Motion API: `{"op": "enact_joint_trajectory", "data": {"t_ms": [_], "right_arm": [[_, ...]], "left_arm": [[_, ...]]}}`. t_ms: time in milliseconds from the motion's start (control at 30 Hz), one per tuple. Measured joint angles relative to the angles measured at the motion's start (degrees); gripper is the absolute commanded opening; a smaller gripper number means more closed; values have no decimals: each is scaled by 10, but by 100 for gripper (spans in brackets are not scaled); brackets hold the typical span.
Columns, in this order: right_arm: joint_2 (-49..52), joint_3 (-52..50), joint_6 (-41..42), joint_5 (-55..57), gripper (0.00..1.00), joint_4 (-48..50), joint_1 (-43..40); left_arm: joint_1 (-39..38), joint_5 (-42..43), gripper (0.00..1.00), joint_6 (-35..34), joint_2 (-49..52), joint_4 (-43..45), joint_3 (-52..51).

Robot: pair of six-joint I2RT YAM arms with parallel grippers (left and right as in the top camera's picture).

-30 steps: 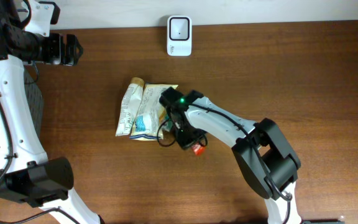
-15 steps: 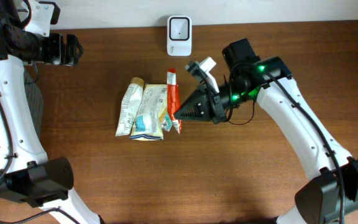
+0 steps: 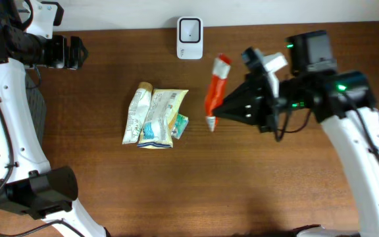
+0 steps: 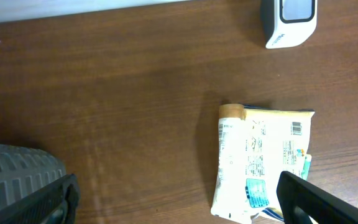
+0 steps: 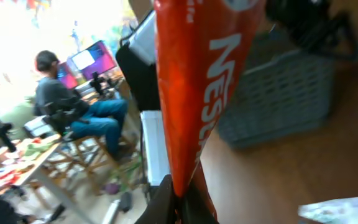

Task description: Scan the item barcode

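Observation:
A long red stick packet (image 3: 214, 92) hangs above the table, pinched at its lower end by my right gripper (image 3: 217, 114), which is shut on it. It tilts with its upper end toward the white barcode scanner (image 3: 189, 29) at the table's back edge, a little to the scanner's right. In the right wrist view the red packet (image 5: 204, 81) rises from the closed right gripper (image 5: 182, 202), white lettering showing. My left gripper (image 3: 77, 52) stands open at the far left, with nothing between its fingers (image 4: 23, 193). The left wrist view also shows the scanner (image 4: 288, 22).
A pile of pale snack packets (image 3: 151, 117) lies left of the held packet, with a small green packet (image 3: 180, 125) at its right edge. The pile (image 4: 260, 162) lies below the left wrist camera. A grey basket (image 3: 35, 118) stands on the table's left side.
My right gripper has gone from the pile up and to the right, carrying the red packet off the pile and closer to the scanner. The left arm has stayed still.

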Motion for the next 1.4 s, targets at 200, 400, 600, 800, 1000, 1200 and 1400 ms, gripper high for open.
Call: {"op": "enact_joint_trajectory", "data": {"t_ms": [200,400,600,800,1000,1200,1400], "right_arm": [[-9,4,0,-2,4,-1,-9],[67,-59,0,-6,4,2,-9],[273,-163,-5,-5,4,8,-9],[361,-169,27,148,5,42,-9],[361,-130,252,551,26,50,-4],[361,-5,293,772,47,22,73],[378,4,289,912,59,108,169]], "left_arm": [[0,0,99,0,0,0,0],[0,0,99,0,0,0,0],[0,0,99,0,0,0,0],[0,0,99,0,0,0,0],[0,0,99,0,0,0,0],[0,0,99,0,0,0,0],[0,0,99,0,0,0,0]]}}
